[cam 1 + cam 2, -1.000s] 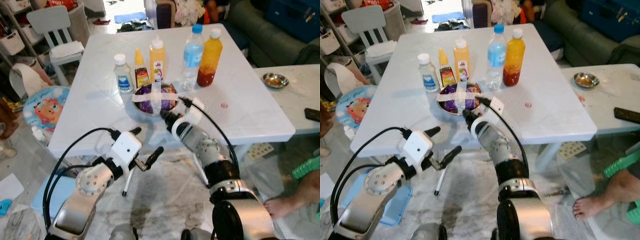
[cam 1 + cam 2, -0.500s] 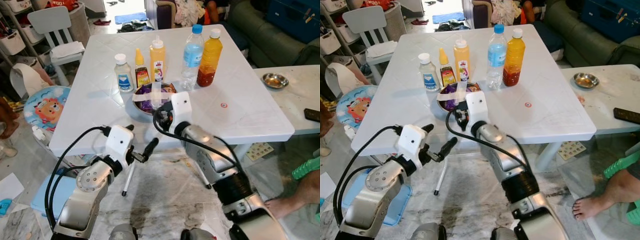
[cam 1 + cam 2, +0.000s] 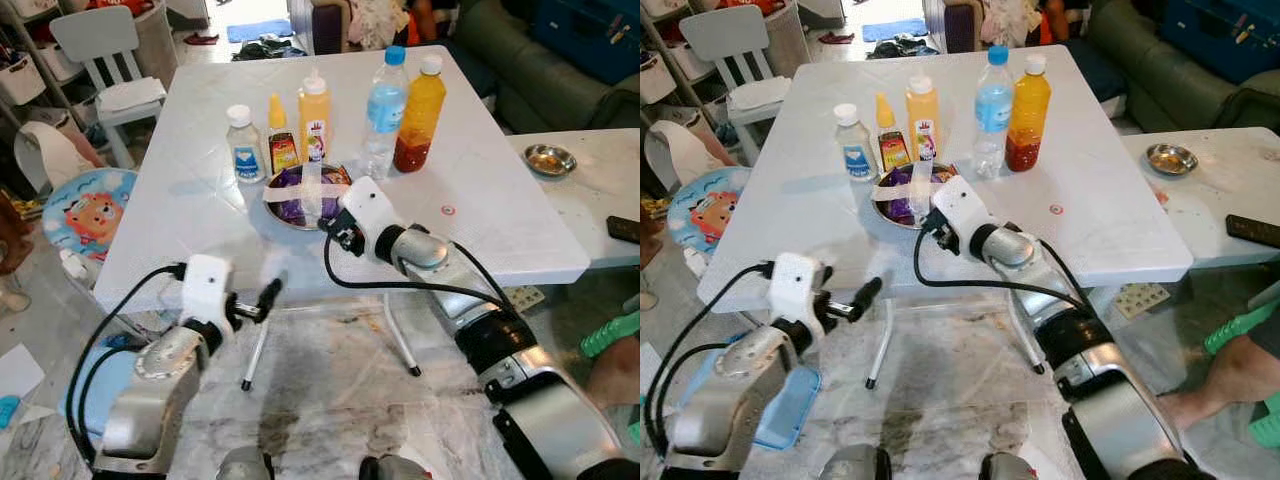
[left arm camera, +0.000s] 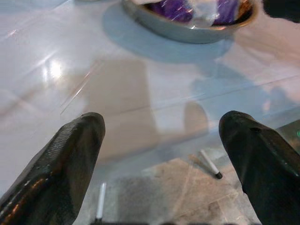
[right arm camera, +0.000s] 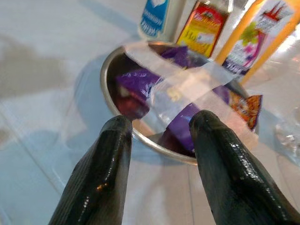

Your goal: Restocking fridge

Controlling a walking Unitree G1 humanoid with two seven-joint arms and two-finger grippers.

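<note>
A metal bowl [image 3: 289, 221] of purple snack packets [image 3: 293, 184], strapped with pale tape, sits near the front of the white table [image 3: 190, 220]. Behind it stand a small blue-label bottle [image 3: 241, 145], a yellow-cap bottle [image 3: 280, 140], an orange squeeze bottle [image 3: 314, 120], a water bottle [image 3: 384, 110] and an orange bottle [image 3: 418, 105]. My right gripper [image 5: 159, 126] is open just short of the bowl's [image 5: 107, 65] near rim, fingers pointing at it, nothing between them. My left gripper [image 4: 164, 140] hovers open and empty just above the table's front edge, left of the bowl.
A white chair [image 3: 110, 60] and a child's bear stool [image 3: 85, 215] stand left of the table. A second table on the right carries a small metal dish [image 3: 551, 160] and a black phone [image 3: 624, 228]. A person's leg [image 3: 610, 360] shows at the right edge.
My right forearm has swung out to the right while its gripper stays at the bowl. My left gripper has drifted left and lower along the table's front edge.
</note>
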